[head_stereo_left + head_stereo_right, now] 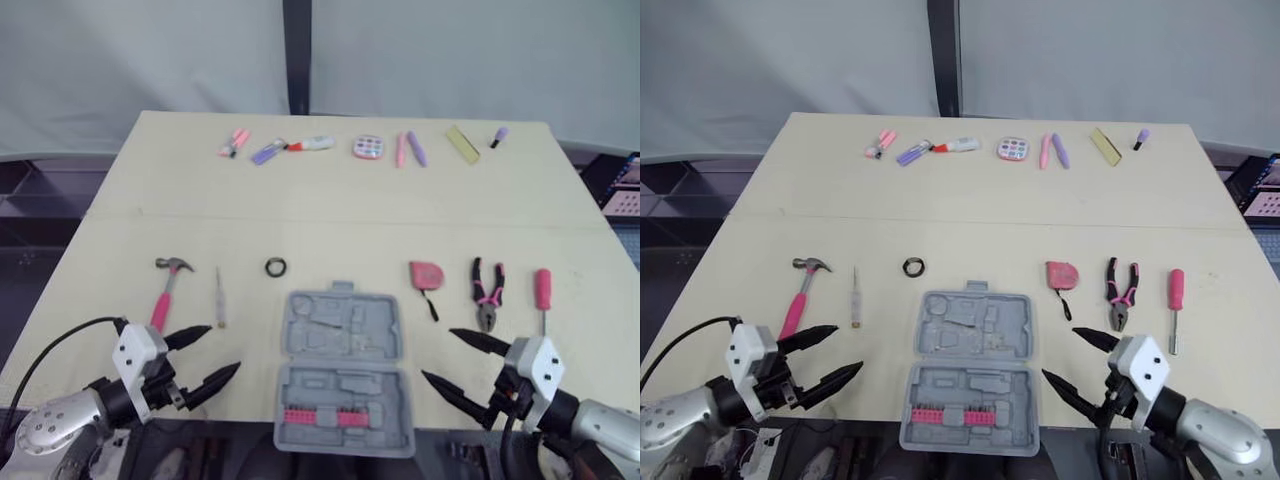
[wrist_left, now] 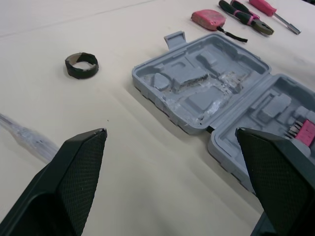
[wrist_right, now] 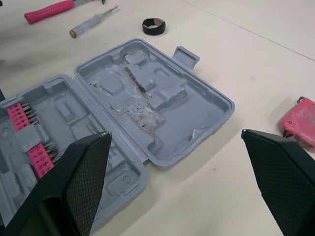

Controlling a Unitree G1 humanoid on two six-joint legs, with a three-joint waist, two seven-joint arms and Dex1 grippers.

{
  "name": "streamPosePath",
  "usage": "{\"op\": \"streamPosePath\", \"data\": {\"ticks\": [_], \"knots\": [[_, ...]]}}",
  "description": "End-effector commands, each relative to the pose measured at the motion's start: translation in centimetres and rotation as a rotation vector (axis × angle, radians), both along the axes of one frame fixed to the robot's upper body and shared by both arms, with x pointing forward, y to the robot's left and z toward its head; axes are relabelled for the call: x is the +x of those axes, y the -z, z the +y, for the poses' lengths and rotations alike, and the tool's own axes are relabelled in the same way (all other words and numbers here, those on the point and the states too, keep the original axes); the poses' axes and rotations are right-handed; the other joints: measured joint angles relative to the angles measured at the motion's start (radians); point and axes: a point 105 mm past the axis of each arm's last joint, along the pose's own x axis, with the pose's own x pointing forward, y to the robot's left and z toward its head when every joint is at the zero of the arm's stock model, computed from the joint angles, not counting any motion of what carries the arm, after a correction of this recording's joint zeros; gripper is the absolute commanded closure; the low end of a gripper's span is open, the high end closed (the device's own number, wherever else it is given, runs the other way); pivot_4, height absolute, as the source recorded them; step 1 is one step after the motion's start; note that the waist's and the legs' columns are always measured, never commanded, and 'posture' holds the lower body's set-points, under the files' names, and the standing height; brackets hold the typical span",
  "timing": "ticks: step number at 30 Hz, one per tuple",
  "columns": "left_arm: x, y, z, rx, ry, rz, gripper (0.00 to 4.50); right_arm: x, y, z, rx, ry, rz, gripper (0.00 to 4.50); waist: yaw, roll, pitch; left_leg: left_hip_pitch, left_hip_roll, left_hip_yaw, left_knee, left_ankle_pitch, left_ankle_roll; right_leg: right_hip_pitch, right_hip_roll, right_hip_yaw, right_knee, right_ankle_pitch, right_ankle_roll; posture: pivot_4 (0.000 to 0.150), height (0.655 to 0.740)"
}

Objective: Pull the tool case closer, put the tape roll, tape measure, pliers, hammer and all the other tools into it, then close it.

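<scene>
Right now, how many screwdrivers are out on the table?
2. A clear-handled screwdriver lies just right of the hammer; a pink-handled screwdriver lies right of the pliers. Some far-row items are too small to identify.

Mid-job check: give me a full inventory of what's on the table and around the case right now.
Open plastic tool case: one, grey, near edge, centre.
Bit strips: pink, in the case's near half.
Pink-handled hammer: one, left of the case.
Clear-handled slim screwdriver: one, between hammer and case.
Black tape roll: one, beyond the case's left corner.
Pink tape measure: one, right of the case.
Pink-and-black pliers: one, right of the tape measure.
Pink-handled screwdriver: one, rightmost.
Small items: several, pink, purple, yellow, in a row at the far edge.
Pale wooden table: one.
Left gripper: black fingers, open, left of the case.
Right gripper: black fingers, open, right of the case.
</scene>
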Motion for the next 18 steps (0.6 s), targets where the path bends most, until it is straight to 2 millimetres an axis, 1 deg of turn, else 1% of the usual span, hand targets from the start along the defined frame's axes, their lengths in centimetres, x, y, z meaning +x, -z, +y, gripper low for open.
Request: {"op": "streamPosePath", "data": {"ticks": [1, 4, 7, 9, 13, 14, 18], "knots": [[1.1, -0.9, -0.1, 0.006, 0.016, -0.003, 0.02, -0.2, -0.5, 0.8, 0.019, -0.033, -0.029, 0.03, 0.000, 0.000, 0.000, 0.000, 0.000, 0.000, 0.000, 0.000, 0.000, 0.000, 0.000, 0.000, 0.000, 0.000, 0.000, 0.150, 0.7400], [2.1, -1.4, 0.1, 0.114, 0.042, 0.040, 0.02, -0.1, -0.4, 1.0, 0.023, -0.040, -0.035, 0.03, 0.002, 0.000, 0.000, 0.000, 0.000, 0.000, 0.000, 0.000, 0.000, 0.000, 0.000, 0.001, 0.001, 0.000, 0.000, 0.150, 0.7400], [3.8, -3.2, 0.2, 0.131, 0.116, 0.070, 0.02, 0.0, -0.1, 1.1, 0.023, -0.055, -0.029, 0.03, 0.005, 0.001, 0.000, 0.001, -0.001, -0.001, 0.000, 0.000, 0.000, 0.000, 0.000, 0.001, 0.001, 0.000, 0.000, 0.150, 0.7400], [4.2, -3.9, 0.0, 0.148, 0.177, 0.094, 0.02, 0.0, -0.1, 1.2, 0.021, -0.063, -0.027, 0.03, 0.003, 0.001, 0.001, 0.001, -0.001, -0.001, 0.000, 0.000, 0.000, 0.000, 0.000, 0.001, 0.002, 0.000, 0.000, 0.150, 0.7400], [6.6, -5.5, -0.4, 0.201, 0.280, 0.089, 0.02, 0.4, -0.1, 1.4, 0.017, -0.072, -0.039, 0.03, 0.000, 0.002, 0.001, 0.001, -0.001, 0.000, 0.000, 0.000, 0.000, -0.002, 0.001, 0.000, 0.006, 0.000, 0.000, 0.150, 0.7400], [6.9, -5.6, -0.5, 0.202, 0.295, 0.092, 0.02, 0.5, -0.1, 1.4, 0.017, -0.072, -0.041, 0.03, -0.001, 0.002, 0.001, 0.002, -0.002, 0.000, 0.000, 0.000, 0.000, -0.002, 0.001, 0.000, 0.007, 0.000, 0.000, 0.150, 0.7400], [9.2, -5.8, -0.7, 0.298, 0.397, 0.046, 0.02, 0.5, -0.1, 1.9, 0.009, -0.086, -0.051, 0.03, -0.012, 0.002, 0.002, 0.005, -0.002, 0.000, -0.002, 0.000, 0.000, -0.002, 0.002, -0.003, 0.013, 0.000, 0.000, 0.150, 0.7400]]}}
